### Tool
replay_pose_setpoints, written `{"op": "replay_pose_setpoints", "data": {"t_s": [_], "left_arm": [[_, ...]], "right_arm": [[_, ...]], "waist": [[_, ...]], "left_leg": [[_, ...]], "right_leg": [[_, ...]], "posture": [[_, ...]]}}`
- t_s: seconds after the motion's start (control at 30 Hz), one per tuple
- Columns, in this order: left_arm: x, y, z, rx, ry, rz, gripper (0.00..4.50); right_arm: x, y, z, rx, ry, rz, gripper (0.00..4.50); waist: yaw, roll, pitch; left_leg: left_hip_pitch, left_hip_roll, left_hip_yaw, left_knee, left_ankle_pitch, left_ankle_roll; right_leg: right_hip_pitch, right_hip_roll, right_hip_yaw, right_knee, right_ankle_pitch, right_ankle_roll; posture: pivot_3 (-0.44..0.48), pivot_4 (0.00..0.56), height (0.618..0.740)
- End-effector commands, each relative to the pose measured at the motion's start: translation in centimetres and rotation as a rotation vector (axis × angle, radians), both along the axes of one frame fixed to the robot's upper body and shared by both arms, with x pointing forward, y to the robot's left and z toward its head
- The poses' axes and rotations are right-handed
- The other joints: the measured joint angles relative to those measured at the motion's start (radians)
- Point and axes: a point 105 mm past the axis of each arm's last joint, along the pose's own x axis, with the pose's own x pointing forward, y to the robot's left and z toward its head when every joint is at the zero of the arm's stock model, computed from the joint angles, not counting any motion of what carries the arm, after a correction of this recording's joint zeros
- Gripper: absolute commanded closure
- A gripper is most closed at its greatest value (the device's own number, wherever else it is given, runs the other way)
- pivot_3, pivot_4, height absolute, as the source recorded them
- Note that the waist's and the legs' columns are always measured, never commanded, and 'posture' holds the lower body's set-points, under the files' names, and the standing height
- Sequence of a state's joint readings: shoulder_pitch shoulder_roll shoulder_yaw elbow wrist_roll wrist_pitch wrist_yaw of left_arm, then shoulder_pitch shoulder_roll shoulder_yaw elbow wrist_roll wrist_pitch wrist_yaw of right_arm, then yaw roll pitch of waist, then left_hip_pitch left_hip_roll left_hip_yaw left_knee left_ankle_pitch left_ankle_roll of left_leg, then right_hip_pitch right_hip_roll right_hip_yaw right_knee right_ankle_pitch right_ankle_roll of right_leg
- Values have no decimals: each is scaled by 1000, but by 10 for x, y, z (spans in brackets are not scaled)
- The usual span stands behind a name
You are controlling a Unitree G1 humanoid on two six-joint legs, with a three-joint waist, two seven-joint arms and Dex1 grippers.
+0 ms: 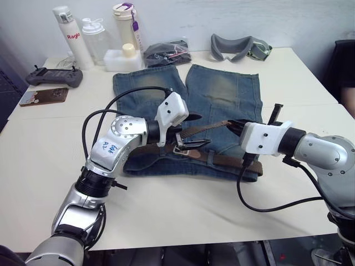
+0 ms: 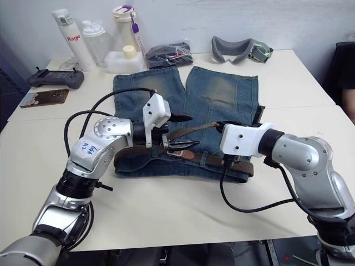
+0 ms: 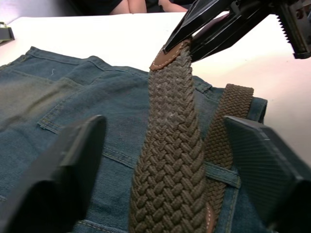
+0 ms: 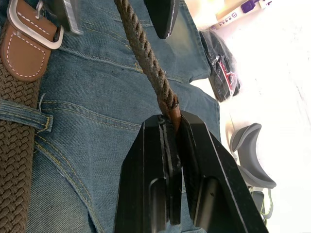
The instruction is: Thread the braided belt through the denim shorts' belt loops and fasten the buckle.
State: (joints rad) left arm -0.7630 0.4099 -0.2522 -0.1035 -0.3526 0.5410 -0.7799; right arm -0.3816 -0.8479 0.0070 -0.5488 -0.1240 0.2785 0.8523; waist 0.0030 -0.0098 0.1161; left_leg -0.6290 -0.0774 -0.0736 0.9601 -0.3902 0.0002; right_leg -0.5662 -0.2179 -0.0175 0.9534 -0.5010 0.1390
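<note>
The denim shorts [image 1: 222,94] lie flat on the white table, waistband toward me. The braided belt [image 1: 227,160] runs along the waistband under a belt loop [image 4: 22,121]. Its silvery buckle [image 1: 180,148] with brown leather trim rests near the waistband's middle. From there the belt's free end [image 3: 167,145] rises off the cloth to my right gripper [image 1: 232,125], which is shut on the leather tip. My left gripper [image 1: 201,131] is open, one finger on each side of this raised strap, just above the buckle and not touching the strap.
Along the back stand bottles [image 1: 72,36] and a white container [image 1: 122,60], with a black bundle [image 1: 166,52] and grey goggles [image 1: 238,47] beside them. A black controller [image 1: 54,76] and a brown flat item [image 1: 44,97] lie back left. A person [image 1: 346,72] sits at the right edge.
</note>
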Motion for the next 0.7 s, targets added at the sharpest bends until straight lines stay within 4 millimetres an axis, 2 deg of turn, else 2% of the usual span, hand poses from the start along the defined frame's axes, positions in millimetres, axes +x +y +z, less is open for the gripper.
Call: {"op": "replay_pose_setpoints", "data": {"t_s": [0.03,0.2,0.23,0.3,0.37,0.4,0.5,0.6,0.63,0.7], "left_arm": [[-4,-5,11,-19,-65,-30,2030],[-2,-5,8,-8,-86,-29,4226],[-1,-5,7,-7,-85,-29,4392],[1,-3,4,4,-79,-17,4392],[5,3,1,10,-67,5,4500],[7,7,0,12,-58,15,4500],[13,21,-3,21,-36,57,4500],[17,42,-7,43,-15,103,4500],[18,48,-8,50,-7,117,4500],[21,63,-9,64,8,149,4500]], "right_arm": [[-7,9,8,5,-31,38,4500],[-8,12,7,22,-12,43,4500],[-8,12,7,31,-5,44,4500],[-9,14,8,87,31,46,4500],[-10,14,11,129,54,46,3623],[-11,12,12,143,67,45,3342],[-13,6,14,168,99,30,1891],[-19,-4,5,183,213,2,599],[-22,-6,-1,201,278,2,37],[-28,-7,-11,191,357,-4,37]], "waist": [[-2,0,0],[-4,0,0],[-4,0,0],[-4,0,0],[-3,0,0],[-3,0,0],[-3,0,0],[-4,0,0],[-4,0,0],[-4,0,0]], "left_leg": [[0,0,0,0,0,0],[0,0,0,0,0,0],[0,0,0,0,0,0],[0,0,0,0,0,0],[0,0,0,0,0,0],[0,0,0,0,0,0],[0,0,0,0,0,0],[0,0,-1,0,0,0],[1,0,-1,0,0,0],[1,0,-2,0,0,0]], "right_leg": [[0,0,0,0,0,0],[0,0,0,0,1,1],[0,0,0,0,1,1],[0,0,0,0,1,1],[0,0,0,0,1,1],[0,0,0,0,1,2],[0,0,0,0,1,2],[0,0,0,0,1,2],[0,0,0,0,1,2],[0,0,-1,0,1,2]], "posture": [[0,150,627],[0,150,627],[0,150,627],[0,150,627],[0,150,627],[0,150,627],[0,150,627],[0,150,627],[0,150,627],[0,150,627]]}}
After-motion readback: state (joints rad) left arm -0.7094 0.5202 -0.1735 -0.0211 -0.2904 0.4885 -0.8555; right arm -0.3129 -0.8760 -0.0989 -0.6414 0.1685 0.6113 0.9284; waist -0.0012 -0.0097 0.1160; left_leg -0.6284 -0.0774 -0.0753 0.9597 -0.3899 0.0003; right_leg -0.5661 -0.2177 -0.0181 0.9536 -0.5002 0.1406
